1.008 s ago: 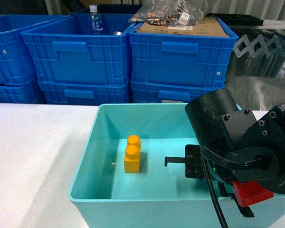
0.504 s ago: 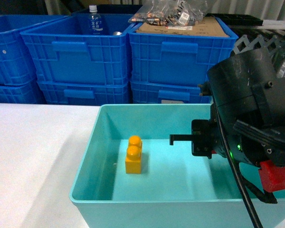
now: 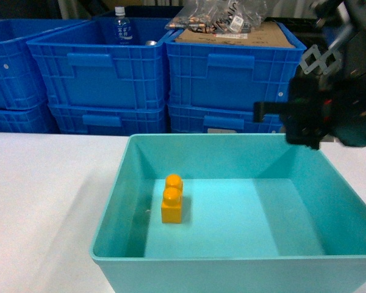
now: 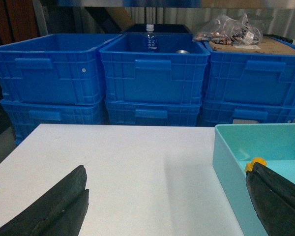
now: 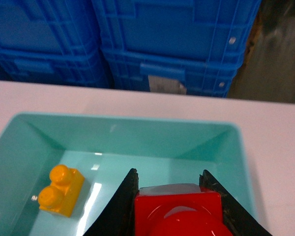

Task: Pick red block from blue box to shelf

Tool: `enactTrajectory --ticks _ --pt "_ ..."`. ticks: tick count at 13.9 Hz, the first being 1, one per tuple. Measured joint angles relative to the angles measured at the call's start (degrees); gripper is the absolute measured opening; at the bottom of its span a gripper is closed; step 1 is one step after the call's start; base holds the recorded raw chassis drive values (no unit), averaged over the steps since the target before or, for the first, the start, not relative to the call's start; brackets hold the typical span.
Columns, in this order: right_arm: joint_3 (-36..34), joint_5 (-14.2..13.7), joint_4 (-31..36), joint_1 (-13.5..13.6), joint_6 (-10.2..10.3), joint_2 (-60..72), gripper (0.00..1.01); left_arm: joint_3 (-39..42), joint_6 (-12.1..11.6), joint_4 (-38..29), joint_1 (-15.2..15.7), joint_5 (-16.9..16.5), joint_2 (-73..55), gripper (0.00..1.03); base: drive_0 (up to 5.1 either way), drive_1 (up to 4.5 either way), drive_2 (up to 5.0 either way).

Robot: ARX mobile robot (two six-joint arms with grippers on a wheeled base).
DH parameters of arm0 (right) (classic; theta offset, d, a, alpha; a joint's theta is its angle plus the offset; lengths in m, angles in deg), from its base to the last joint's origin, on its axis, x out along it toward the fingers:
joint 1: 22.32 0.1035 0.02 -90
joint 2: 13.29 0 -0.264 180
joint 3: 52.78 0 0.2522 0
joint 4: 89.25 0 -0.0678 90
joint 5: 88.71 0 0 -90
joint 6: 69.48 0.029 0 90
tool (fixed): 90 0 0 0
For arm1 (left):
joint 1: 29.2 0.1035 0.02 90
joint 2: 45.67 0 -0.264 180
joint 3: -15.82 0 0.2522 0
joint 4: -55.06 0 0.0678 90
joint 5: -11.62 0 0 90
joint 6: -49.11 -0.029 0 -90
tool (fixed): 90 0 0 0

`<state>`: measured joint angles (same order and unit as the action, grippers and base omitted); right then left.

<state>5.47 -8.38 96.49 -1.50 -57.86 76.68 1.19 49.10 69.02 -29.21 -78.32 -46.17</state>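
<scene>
Two black fingers (image 5: pixel 123 206) of the right gripper (image 5: pixel 174 209) are clamping the red block (image 5: pixel 179 214) betw them, per right wrist cam: glossy red plastic, square top edge, rounded stud bulging toward the lens. Block is sitting up in the air over the blue box (image 5: pixel 137 123), not touching its floor. Head cam is only showing the arm's black housing (image 3: pixel 329 110) at upper right, above the box's far right corner; block is hidden there.

Blue box (image 3: pixel 119 183) is light turquoise, smooth sloped walls, plain rim, resting on the white tabletop (image 3: pixel 43 201). Inside, an orange-yellow two-stud brick (image 3: pixel 172 199) is lying on the floor left of centre, apart from the walls.

Left gripper (image 4: pixel 162 206) is hanging released over the table w/ dark matte fingers (image 4: pixel 54 206) spread wide, holding nothing.

Behind the table, ribbed royal-blue crates (image 3: pixel 97 73) are stacked two high. One is holding a clear bottle (image 3: pixel 122 25) w/ white cap and blue label, text too small to read. Rightmost crate is carrying a brown cardboard sheet (image 3: pixel 244 35) and a crinkly clear bag of small parts (image 3: pixel 219 15). Pale sticker (image 5: pixel 164 84) on a lower crate, unreadable. Shiny metal bits (image 3: pixel 320 58) are showing far right, partly blocked by the arm.
</scene>
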Motion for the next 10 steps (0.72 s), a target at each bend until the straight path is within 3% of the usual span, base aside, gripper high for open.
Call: enactTrajectory --ticks 3,4,5,6,7,10 --pt "-7.2 2.0 -1.9 -5.2 -5.6 -18.0 0.29 0.0 0.0 0.0 0.0 0.0 0.0 0.98 0.0 0.0 0.0" --pt "-9.5 0.9 -0.3 -6.1 -7.5 -23.2 0.29 0.0 0.0 0.0 0.0 0.0 0.0 0.98 0.0 0.0 0.0" --pt "-11.6 -1.7 0.6 -7.4 -10.8 -30.1 0.29 0.0 0.0 0.0 0.0 0.0 0.0 0.98 0.0 0.0 0.0" --pt "-13.4 -5.7 0.5 -9.4 -12.8 -36.5 0.29 0.0 0.0 0.0 0.0 0.0 0.0 0.98 0.0 0.0 0.0" --pt "-15.1 -9.0 0.6 -10.2 -13.2 -39.7 0.29 0.0 0.0 0.0 0.0 0.0 0.0 0.98 0.0 0.0 0.0" --pt "-21.5 -13.0 -7.1 -9.5 -11.6 -50.8 0.29 0.0 0.0 0.0 0.0 0.0 0.0 0.98 0.0 0.0 0.0"
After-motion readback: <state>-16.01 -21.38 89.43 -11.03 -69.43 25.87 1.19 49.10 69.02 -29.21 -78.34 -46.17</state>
